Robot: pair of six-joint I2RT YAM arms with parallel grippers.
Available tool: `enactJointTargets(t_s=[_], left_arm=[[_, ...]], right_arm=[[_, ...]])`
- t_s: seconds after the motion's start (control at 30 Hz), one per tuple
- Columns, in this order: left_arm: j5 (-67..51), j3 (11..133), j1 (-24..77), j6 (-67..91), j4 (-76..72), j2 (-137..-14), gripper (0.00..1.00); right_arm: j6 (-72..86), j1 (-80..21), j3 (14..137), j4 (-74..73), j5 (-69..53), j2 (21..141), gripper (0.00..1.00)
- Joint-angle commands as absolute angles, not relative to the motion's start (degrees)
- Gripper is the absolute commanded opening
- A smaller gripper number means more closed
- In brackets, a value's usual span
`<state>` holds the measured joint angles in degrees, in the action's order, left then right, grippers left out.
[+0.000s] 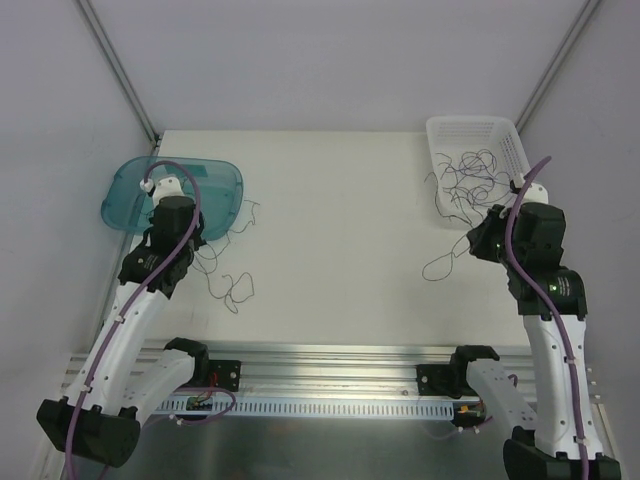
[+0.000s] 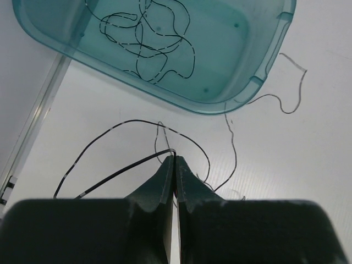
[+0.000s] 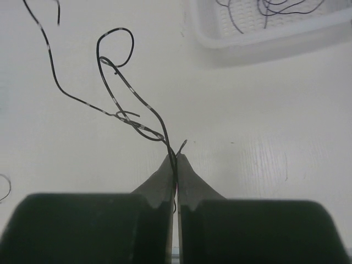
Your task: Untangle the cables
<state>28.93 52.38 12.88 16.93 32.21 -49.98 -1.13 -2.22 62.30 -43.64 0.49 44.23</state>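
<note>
The left gripper (image 2: 175,160) is clenched on one of the cables (image 2: 118,176), a thin dark strand that leaves its fingertips and loops over the white counter (image 1: 340,220) just beside the teal tray (image 2: 231,49). More strands lie curled inside the tray, and others rest on the counter near its rim. The right gripper (image 3: 176,159) is likewise pinched tight on a strand, which runs from its tips into a twist and a curl. Near it, the white basket (image 1: 470,127) holds a dense tangle.
</note>
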Motion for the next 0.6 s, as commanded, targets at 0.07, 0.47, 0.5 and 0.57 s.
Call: enactJointTargets(t_s=[0.07,0.47,0.5,0.57], left_arm=[[22.69,52.47,12.48,18.72,33.92,-47.81,0.0],[8.62,37.71,12.48,33.03,33.93,-46.05,0.0],[8.7,36.84,12.57,33.66,34.01,-46.23,0.04],[9.31,34.99,12.48,35.5,33.84,-46.67,0.07]], right_arm=[[-1.05,-1.84,63.2,-43.07,-12.38,46.22,0.01],[2.37,-11.42,42.81,-30.43,-15.47,59.31,0.05],[2.55,-12.03,42.11,-29.71,-14.08,60.28,0.06],[3.07,-13.62,40.87,-27.96,-12.75,62.31,0.09]])
